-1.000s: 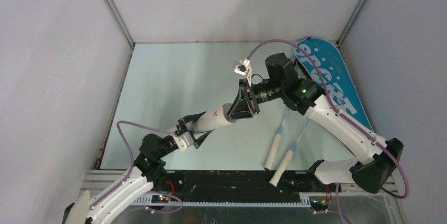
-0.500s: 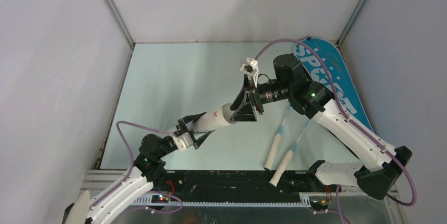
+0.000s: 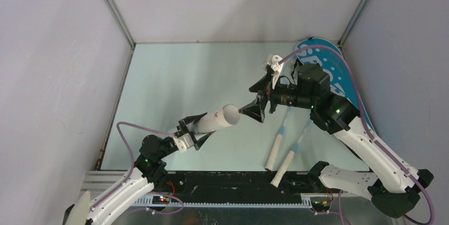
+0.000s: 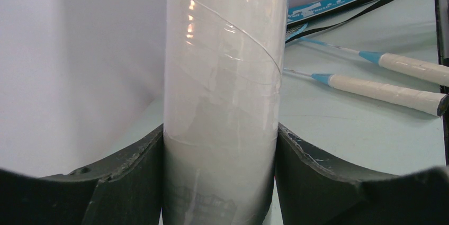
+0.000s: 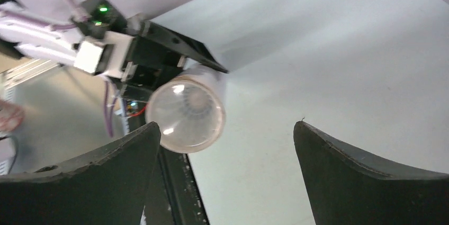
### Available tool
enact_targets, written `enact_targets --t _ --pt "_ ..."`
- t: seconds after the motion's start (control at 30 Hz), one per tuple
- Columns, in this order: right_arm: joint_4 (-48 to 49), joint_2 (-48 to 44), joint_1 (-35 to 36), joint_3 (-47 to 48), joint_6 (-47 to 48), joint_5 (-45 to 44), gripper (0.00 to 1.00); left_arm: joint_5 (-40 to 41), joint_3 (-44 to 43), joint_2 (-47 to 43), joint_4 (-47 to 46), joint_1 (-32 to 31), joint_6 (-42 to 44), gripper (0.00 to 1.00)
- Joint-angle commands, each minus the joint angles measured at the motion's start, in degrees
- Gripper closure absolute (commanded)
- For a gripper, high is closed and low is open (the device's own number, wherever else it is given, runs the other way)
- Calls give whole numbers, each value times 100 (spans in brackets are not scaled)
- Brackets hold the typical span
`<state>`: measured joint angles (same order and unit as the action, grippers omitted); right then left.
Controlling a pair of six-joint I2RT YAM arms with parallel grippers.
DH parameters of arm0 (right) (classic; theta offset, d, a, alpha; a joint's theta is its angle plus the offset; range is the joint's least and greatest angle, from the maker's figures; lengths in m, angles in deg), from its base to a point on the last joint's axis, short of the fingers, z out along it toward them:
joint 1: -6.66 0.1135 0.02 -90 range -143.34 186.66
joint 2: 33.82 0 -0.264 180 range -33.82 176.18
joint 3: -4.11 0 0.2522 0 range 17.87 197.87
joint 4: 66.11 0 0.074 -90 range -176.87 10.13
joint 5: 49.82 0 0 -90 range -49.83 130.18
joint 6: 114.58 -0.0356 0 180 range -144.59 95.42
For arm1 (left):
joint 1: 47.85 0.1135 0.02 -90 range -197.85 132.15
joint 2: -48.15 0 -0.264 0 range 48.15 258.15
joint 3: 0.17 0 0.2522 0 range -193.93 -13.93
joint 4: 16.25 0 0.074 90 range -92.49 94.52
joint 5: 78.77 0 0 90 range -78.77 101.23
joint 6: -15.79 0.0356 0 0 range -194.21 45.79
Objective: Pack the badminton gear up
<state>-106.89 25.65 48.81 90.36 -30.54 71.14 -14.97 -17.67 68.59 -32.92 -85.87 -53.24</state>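
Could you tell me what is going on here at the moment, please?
The robot is packing badminton gear. Its left gripper holds the tube, and a shuttlecock shows through the tube's clear end. The right gripper hangs open just off that end, touching nothing. Two rackets lie on the table, handles toward the robot and heads toward the bag.

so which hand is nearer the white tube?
Left. The left hand is clamped around the tube near its middle; the right hand is open just beyond its far end, not touching.
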Motion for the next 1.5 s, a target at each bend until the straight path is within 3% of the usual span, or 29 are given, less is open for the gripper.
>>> enact_targets --t 0.0,0.77,1.2,1.47 --pt "120 143 9 -120 155 -967 1 -54 -20 -88 -360 -29 -28 32" --pt "-160 872 410 -200 541 -160 1 -2 -29 -154 -307 -30 -23 32" --pt "-687 550 581 -390 872 -122 1 101 84 -334 -446 -25 -101 32" --pt "-526 748 722 -401 916 -425 1 89 102 -467 -443 -30 -141 32"
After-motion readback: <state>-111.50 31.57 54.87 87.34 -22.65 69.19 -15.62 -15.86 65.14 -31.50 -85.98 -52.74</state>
